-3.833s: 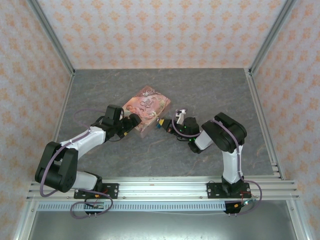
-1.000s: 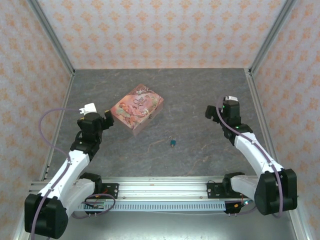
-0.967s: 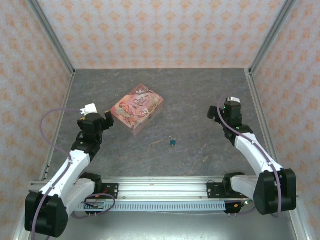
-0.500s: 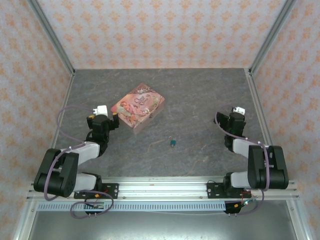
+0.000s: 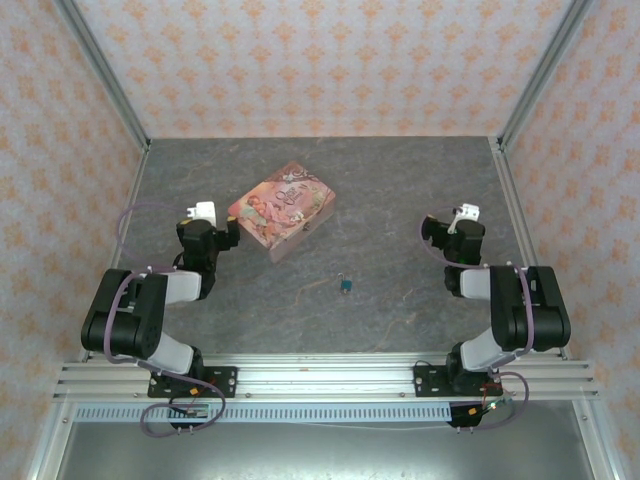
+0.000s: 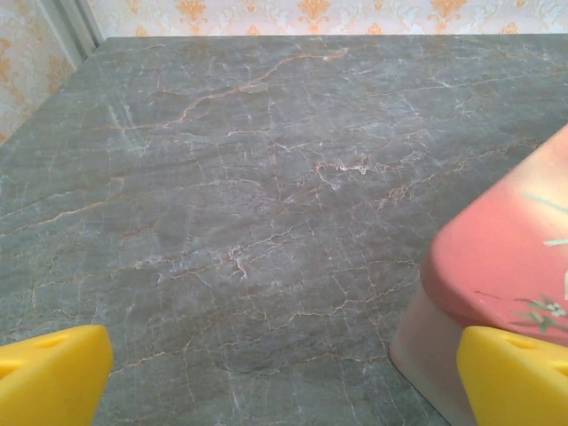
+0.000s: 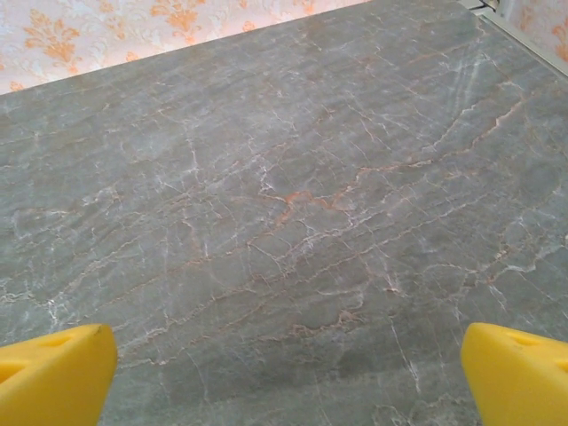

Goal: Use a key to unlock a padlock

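The tiny teal-blue padlock [image 5: 344, 286] lies alone on the grey stone table [image 5: 400, 190], near the middle, its silvery shackle pointing away. The key is too small to make out. My left gripper [image 5: 208, 232] rests low at the left, open, its yellow fingertips [image 6: 51, 374] wide apart over bare table. My right gripper [image 5: 452, 228] sits low at the right, open as well, with nothing between its yellow fingertips [image 7: 519, 373]. In the wrist views, the left gripper [image 6: 284, 382] and the right gripper [image 7: 284, 377] hold nothing. Both are well away from the padlock.
A pink illustrated tin [image 5: 285, 208] stands behind and left of the padlock; its corner [image 6: 501, 266] sits just by my left gripper's right fingertip. Patterned walls and metal frame posts [image 5: 100, 70] enclose the table. A rail [image 5: 320, 378] runs along the near edge.
Both arms have folded down and back toward their bases, and the left gripper has stayed open while the right has opened. The pink tin has shifted slightly away and to the left. The padlock has moved.
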